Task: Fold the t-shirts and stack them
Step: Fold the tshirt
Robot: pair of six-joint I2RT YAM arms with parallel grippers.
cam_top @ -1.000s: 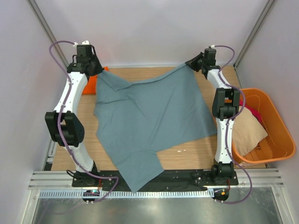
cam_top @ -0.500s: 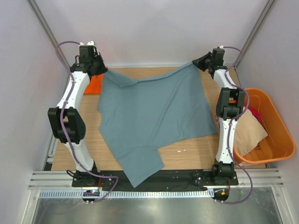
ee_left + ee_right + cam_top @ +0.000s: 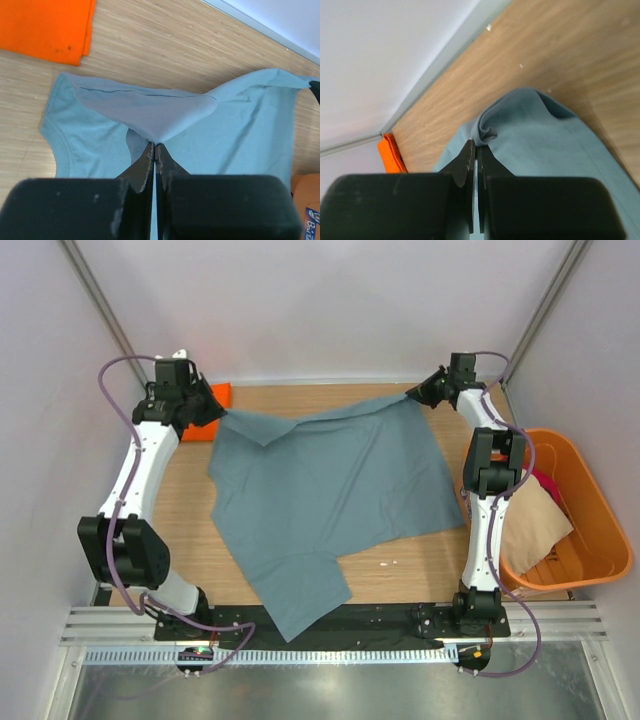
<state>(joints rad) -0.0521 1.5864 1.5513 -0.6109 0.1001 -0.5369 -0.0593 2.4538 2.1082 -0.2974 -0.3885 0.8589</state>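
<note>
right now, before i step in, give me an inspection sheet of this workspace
surface: wooden table, largely covered by cloth
job's things: grey-blue t-shirt spread out, one part over the near edge; orange t-shirt folded at far left; beige t-shirt and red t-shirt in orange tub
clutter: a few white specks
grippers: left gripper and right gripper shut on the grey-blue t-shirt's far corners
cables: purple cables looped along the arms, off the cloth
surroundings: pale walls, metal rail

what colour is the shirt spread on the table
Dusty grey-blue t-shirt, clearest in the top view.
</note>
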